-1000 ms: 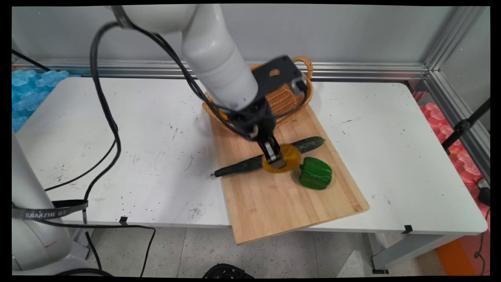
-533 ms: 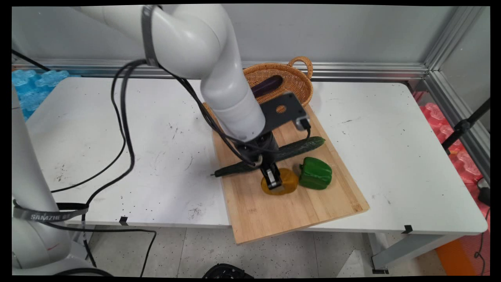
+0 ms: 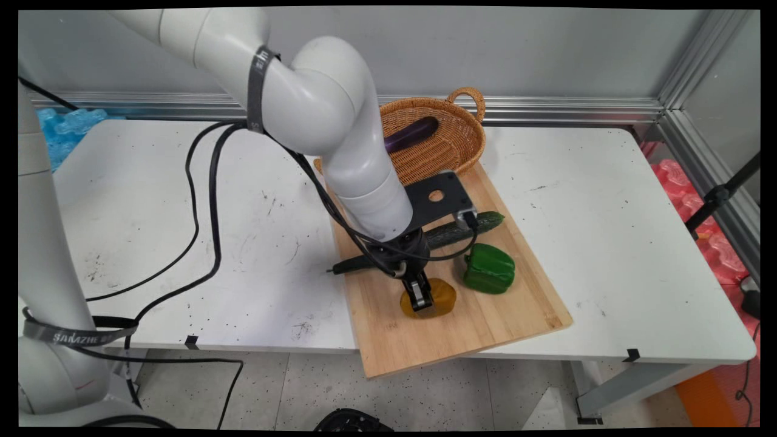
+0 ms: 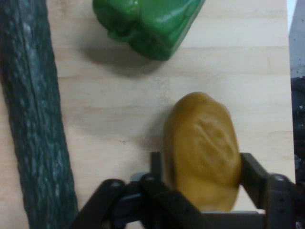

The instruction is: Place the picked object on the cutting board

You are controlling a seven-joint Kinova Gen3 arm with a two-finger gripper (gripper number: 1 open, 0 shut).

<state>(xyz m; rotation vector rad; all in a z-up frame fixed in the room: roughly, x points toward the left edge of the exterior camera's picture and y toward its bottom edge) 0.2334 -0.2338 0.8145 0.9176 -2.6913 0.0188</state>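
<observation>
My gripper (image 3: 420,301) pinches a yellow-brown potato (image 3: 437,297) down at the wooden cutting board (image 3: 461,321).

In my hand view my two black fingers (image 4: 252,174) press against either side of the potato (image 4: 205,148), a smooth, rounded oval with a few shallow creases in its matte, mustard-coloured skin. Beneath it lies the pale board (image 4: 119,105), light bamboo with fine parallel strips, set across the white table (image 3: 607,230). A long, dark green cucumber (image 3: 452,233) with a bumpy, ridged skin lies diagonally on the board just behind my wrist. Just beside the potato sits a glossy, blocky green bell pepper (image 3: 489,268) with lobed sides, apart from it. At the board's far end stands a woven wicker basket (image 3: 455,142) with a loop handle, holding a slender, shiny purple eggplant (image 3: 411,134).
</observation>
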